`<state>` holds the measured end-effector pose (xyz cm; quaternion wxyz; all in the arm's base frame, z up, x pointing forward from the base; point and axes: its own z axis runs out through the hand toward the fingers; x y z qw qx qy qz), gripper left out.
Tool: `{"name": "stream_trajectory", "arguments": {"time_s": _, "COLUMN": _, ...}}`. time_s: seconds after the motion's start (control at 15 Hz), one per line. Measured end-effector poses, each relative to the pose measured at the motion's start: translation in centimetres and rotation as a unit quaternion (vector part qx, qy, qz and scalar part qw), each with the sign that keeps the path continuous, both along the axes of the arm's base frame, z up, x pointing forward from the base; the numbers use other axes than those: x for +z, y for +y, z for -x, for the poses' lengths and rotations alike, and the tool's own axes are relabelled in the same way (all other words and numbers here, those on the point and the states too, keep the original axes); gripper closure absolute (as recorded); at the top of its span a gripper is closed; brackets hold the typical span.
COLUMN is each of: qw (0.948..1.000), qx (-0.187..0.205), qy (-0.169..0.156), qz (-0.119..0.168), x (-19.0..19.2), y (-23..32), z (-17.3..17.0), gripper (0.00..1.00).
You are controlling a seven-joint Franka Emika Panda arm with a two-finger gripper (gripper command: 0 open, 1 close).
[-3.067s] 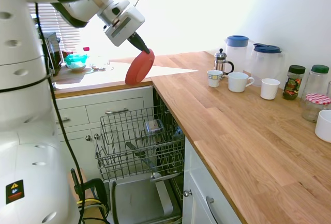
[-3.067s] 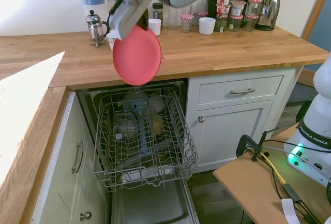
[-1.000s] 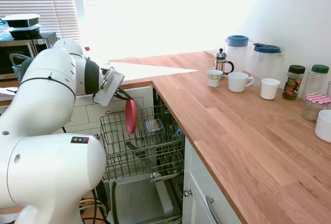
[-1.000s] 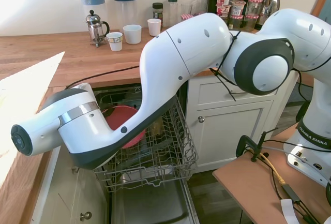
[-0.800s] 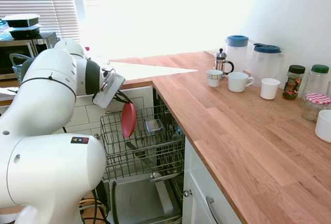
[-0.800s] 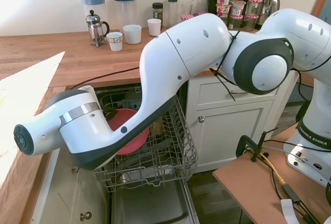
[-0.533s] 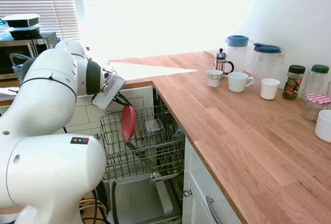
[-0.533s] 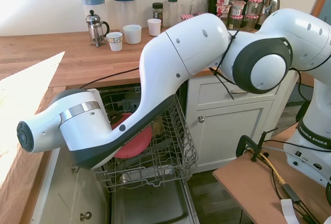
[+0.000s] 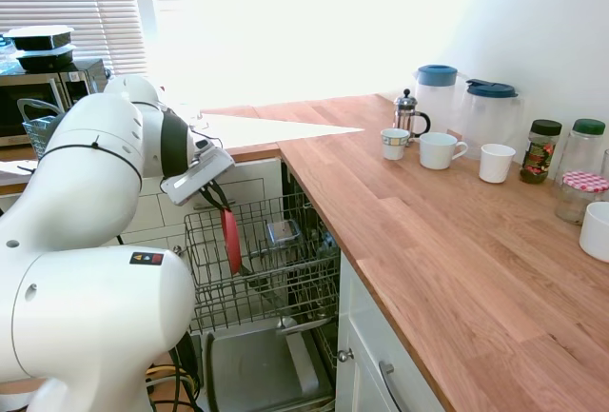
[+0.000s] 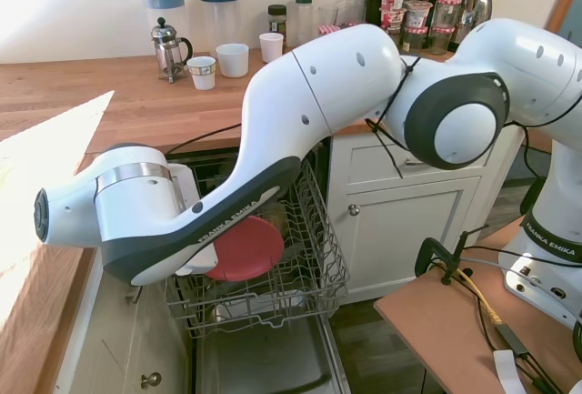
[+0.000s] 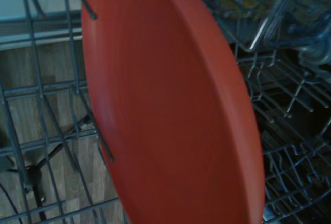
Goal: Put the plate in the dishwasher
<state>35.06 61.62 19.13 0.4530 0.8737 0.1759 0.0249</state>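
- Claw point(image 9: 221, 201), left of centre in the first exterior view, grips the plate point(image 9: 231, 240) by its top edge.
- Plate stands on edge inside the dishwasher point(image 9: 285, 274) rack, low in the frame.
- Mugs point(image 9: 440, 150) sit upper right on the counter point(image 9: 447, 241).

Counter: a wooden worktop point(image 9: 447, 241) is seen.
Pitchers: two blue-lidded jugs point(image 9: 437, 96) are stood by the wall.
Coffee: a French press point(image 9: 408, 113) is placed beside white mugs point(image 9: 441, 150).
Corner: a kettle point(image 10: 471, 16) is set beside jars point(image 10: 405, 25).
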Motion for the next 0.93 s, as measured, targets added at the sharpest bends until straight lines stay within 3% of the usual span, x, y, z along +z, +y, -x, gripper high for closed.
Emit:
{"name": "stream_trajectory", "arguments": {"time_s": 0.33, "qw": 0.9970, "qx": -0.009, "qy": 0.077, "qz": 0.001, "x": 1.4, "y": -0.7, "z": -1.3, "gripper": 0.00}}
{"name": "stream_trajectory", "arguments": {"time_s": 0.53, "qw": 0.9913, "qx": -0.010, "qy": 0.131, "qz": -0.001, "x": 2.4, "y": -1.1, "z": -1.6, "gripper": 0.00}}
{"name": "stream_trajectory", "arguments": {"time_s": 0.93, "qw": 0.9874, "qx": -0.013, "qy": 0.157, "qz": -0.014, "x": 4.1, "y": -1.5, "z": -2.9, "gripper": 0.00}}
